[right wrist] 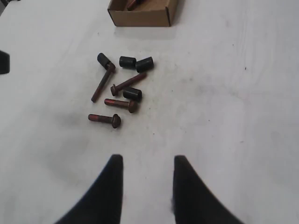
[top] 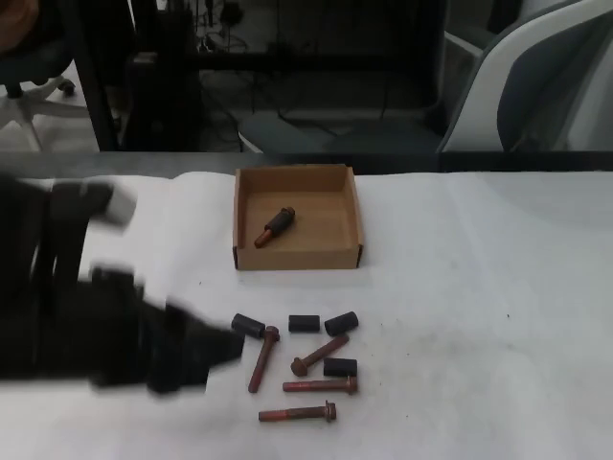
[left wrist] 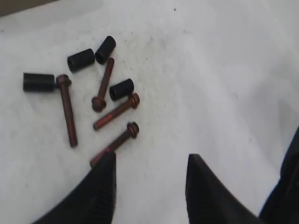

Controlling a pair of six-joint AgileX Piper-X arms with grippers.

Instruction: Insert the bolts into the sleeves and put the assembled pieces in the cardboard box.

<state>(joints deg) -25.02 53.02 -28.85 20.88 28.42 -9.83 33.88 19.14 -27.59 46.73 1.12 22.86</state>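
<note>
L gripper (left wrist: 152, 158) open wide, empty; R gripper (right wrist: 148, 159) same. 4 bolts (top: 319, 354) + 4 sleeves (top: 304, 323) loose near cardboard box (top: 297, 257), arm-facing side; 1 assembled piece (top: 274, 226) inside it. Bolts prob stiff, light, roll-prone: grab mid-shank. Sleeves short, likely slick: pinch across dia.

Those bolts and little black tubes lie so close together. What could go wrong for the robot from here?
The bolts and sleeves lie crowded, some touching, so the open left gripper, closing on one, may knock its neighbours away. They look round and could roll on the flat bench. One assembled piece lies in the cardboard box; a second dropped in might land on it and bounce.
</note>
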